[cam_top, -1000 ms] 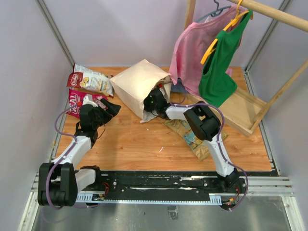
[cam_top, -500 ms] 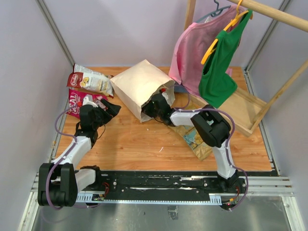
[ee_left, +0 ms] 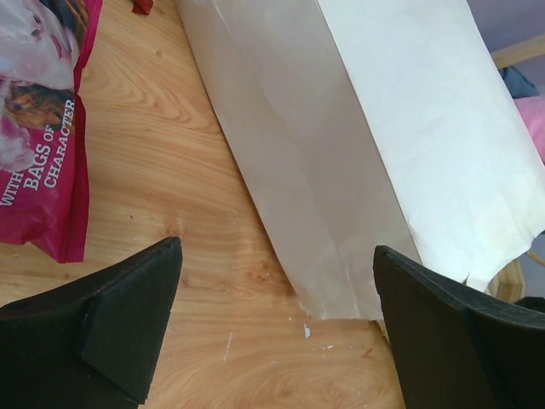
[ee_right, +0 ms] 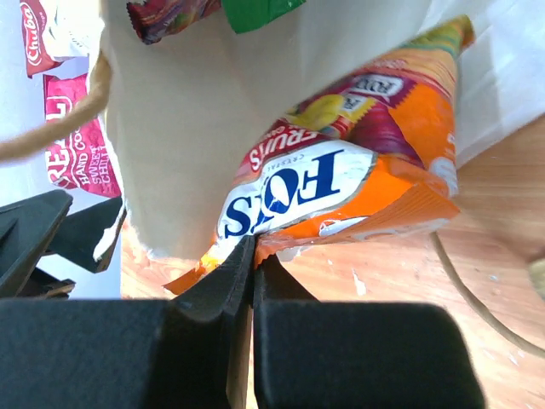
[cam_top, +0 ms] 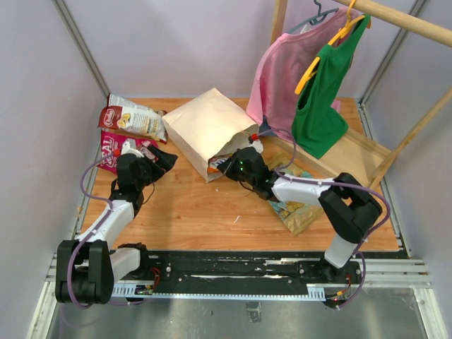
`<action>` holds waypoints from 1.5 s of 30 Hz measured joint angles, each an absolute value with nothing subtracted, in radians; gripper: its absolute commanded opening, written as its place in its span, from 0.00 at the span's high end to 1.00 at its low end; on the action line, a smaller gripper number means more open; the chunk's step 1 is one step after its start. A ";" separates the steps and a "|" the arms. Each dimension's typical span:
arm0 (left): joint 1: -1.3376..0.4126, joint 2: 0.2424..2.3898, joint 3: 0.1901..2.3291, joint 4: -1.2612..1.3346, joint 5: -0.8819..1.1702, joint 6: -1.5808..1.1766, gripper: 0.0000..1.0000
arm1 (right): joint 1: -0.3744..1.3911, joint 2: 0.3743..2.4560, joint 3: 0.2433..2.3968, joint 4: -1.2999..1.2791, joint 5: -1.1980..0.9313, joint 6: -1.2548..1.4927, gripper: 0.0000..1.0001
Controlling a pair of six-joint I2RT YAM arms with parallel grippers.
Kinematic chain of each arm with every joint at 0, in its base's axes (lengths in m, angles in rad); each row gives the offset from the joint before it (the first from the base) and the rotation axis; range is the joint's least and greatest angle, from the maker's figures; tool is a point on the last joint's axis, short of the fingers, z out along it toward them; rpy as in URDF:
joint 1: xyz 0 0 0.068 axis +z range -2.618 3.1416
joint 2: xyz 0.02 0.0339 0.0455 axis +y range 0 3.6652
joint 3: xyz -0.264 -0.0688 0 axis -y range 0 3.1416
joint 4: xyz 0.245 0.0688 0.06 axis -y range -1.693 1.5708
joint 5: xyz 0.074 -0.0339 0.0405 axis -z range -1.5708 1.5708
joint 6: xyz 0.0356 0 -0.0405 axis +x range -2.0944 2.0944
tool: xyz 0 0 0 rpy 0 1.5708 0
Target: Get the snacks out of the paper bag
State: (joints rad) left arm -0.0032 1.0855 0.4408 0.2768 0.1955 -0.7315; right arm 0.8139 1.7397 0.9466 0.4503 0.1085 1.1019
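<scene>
Right pincer (ee_right: 253, 256) was clamped on the orange snack packet (ee_right: 341, 196) edge at the paper bag (ee_right: 187, 128) mouth, left pincer (ee_left: 277, 247) apart. We judged the thin grip could slip or drag the bag.

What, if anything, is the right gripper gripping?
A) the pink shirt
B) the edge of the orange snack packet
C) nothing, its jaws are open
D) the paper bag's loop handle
B: the right wrist view shows the right gripper shut on the edge of the orange snack packet, at the mouth of the paper bag.
</scene>
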 measured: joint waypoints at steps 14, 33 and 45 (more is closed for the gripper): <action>-0.003 1.099 0.441 0.285 0.201 -0.727 0.03 | 0.810 1.374 0.801 0.308 0.124 0.882 0.99; -0.003 1.110 0.441 0.290 0.205 -0.718 0.02 | 0.418 1.049 0.643 0.201 -0.079 0.731 0.99; -0.003 1.110 0.441 0.292 0.223 -0.713 0.02 | 0.194 0.992 0.459 0.222 -0.216 0.710 0.99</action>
State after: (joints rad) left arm -0.0032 1.1103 0.4408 0.2916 0.2230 -0.7132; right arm 0.1944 0.9924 0.4587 0.2218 -0.2157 0.7101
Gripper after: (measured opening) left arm 0.975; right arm 0.012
